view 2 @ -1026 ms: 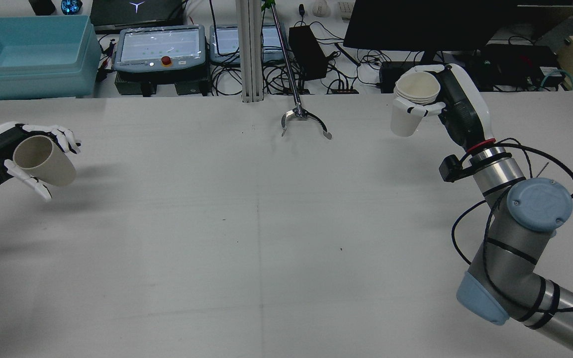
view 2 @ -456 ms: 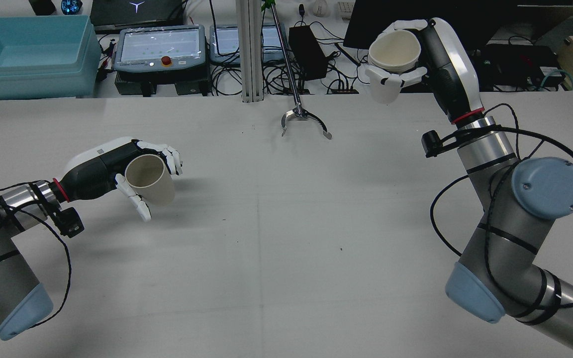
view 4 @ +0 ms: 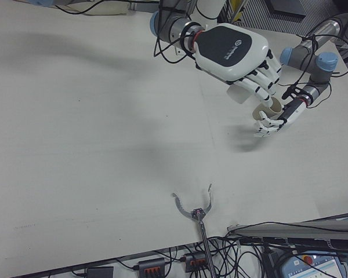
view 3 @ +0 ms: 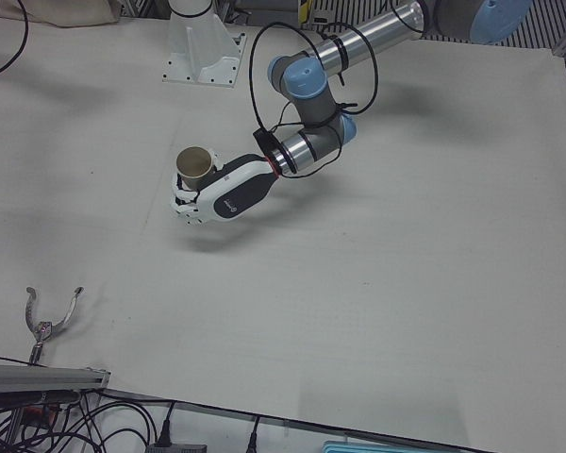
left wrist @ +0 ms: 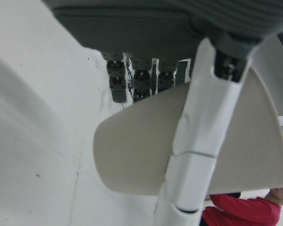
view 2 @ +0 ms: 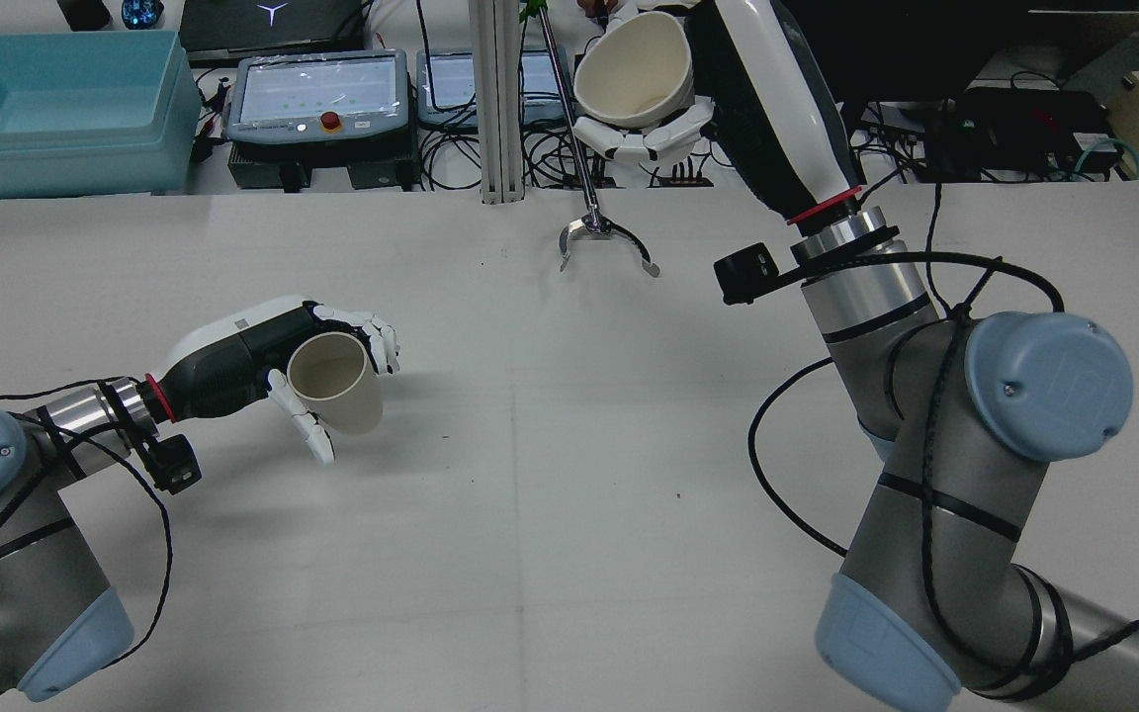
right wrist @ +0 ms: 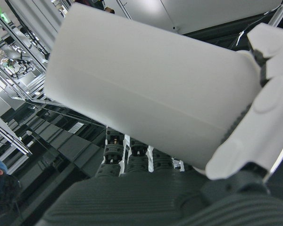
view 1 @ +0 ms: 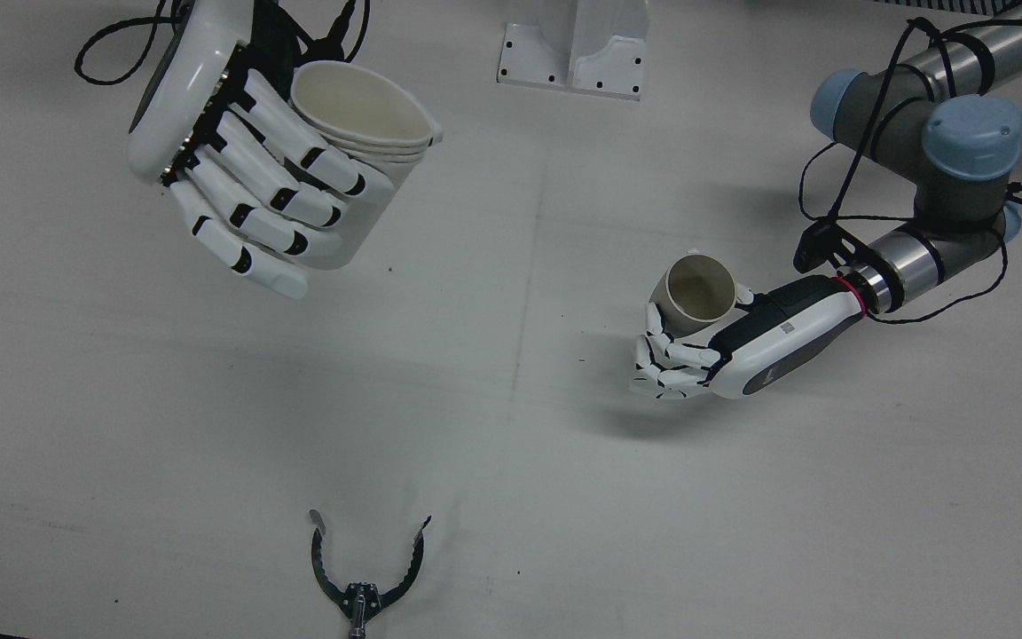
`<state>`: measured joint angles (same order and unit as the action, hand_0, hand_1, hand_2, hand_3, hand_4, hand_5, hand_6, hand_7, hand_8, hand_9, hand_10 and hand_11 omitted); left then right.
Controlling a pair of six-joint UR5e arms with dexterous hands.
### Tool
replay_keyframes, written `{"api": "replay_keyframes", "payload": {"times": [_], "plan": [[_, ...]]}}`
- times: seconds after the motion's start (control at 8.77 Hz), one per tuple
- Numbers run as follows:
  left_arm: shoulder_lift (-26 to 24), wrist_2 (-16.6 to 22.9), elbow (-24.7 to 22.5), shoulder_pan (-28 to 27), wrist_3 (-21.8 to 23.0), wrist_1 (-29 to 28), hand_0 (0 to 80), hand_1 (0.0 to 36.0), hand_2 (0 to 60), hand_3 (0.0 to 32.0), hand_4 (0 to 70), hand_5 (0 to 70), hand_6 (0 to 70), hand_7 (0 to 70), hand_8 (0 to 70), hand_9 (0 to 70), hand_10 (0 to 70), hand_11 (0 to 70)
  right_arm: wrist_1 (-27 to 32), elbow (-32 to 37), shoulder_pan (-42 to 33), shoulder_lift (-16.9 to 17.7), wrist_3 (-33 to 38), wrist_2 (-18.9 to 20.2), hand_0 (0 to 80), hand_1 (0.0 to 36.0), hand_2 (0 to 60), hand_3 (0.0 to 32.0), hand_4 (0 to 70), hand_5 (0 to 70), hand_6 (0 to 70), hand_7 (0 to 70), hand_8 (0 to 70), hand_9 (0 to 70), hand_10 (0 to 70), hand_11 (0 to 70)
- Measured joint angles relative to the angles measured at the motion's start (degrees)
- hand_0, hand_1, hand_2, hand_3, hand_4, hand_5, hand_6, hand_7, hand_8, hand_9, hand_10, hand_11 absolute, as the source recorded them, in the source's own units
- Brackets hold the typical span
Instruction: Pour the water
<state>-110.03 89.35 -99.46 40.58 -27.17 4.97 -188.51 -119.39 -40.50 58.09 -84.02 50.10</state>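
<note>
Nearest the robot, our left hand [view 2: 263,361] had its fingers wrapped around a beige paper cup [view 2: 332,381], which it held low over the white table [view 2: 569,514], mouth up and tipped a little toward the pedestals. From above, the cup looked empty, so we took it for the receiver.

Farther out and much higher, our right hand [view 2: 728,89] had its fingers closed around a stack of white paper cups [view 2: 634,69], nested with three rims showing in the front view. The stack leaned with its mouth toward the robot. No water was visible inside it; the pictures could not settle whether it held any.

The two cups were well apart, the white stack high and nearer the table's far edge. We judged the step in hand to be bringing them together. To do it well, we would carry the stack level until its lip sat just above the beige rim, keep the receiver upright and steady, and only then tilt slowly.

Beyond both, a metal grabber claw on a rod [view 2: 604,242] lay on the table near its far edge, clear of the path.
</note>
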Motion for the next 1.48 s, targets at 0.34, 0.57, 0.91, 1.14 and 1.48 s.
{"api": "replay_keyframes", "payload": {"times": [0.34,0.57,0.91,1.14,1.48], "plan": [[-2.30,0.02,-1.55,-2.13,-1.91,2.12,80.0,27.7,0.0,0.0,63.1,45.5,25.5,49.4,26.7,40.4,12.8,21.0,-0.02,0.46,6.30,-4.71,-16.87,0.94,57.0,36.0,60.0,0.0,70.0,70.0,60.9,70.0,30.4,43.2,19.3,30.4],[-4.82,0.03,-1.55,-2.70,-2.14,3.75,80.0,27.4,0.0,0.0,62.5,45.0,25.2,49.0,26.6,40.3,12.8,21.1,-0.14,0.86,10.83,-5.59,-25.62,2.77,56.2,36.0,60.0,0.0,70.0,70.0,61.2,70.0,29.0,41.6,19.0,29.8],[-5.68,0.03,-1.31,-2.87,-2.19,4.34,80.0,27.3,0.0,0.0,58.2,46.2,24.6,47.4,26.5,40.1,12.6,20.7,-0.78,0.80,14.64,-5.71,-33.91,2.92,54.3,36.0,60.0,0.0,70.0,70.0,58.9,70.0,29.0,41.2,21.2,32.9],[-5.67,0.03,-1.37,-2.36,-1.92,4.40,80.0,26.6,0.0,0.0,54.2,45.5,23.5,45.4,26.6,40.1,12.5,20.6,-2.07,-1.35,13.05,-5.04,-34.61,1.55,53.4,36.0,60.0,0.0,65.1,70.0,58.6,70.0,30.1,42.5,23.0,35.5],[-2.49,0.72,-1.30,3.77,0.10,3.63,80.0,26.9,0.0,0.0,54.3,45.8,24.0,45.8,26.9,40.5,12.9,21.1,-1.93,-14.52,6.60,3.22,-30.77,-7.37,53.1,36.0,60.0,0.0,66.9,70.0,59.1,70.0,31.0,43.1,21.5,33.2]]}}
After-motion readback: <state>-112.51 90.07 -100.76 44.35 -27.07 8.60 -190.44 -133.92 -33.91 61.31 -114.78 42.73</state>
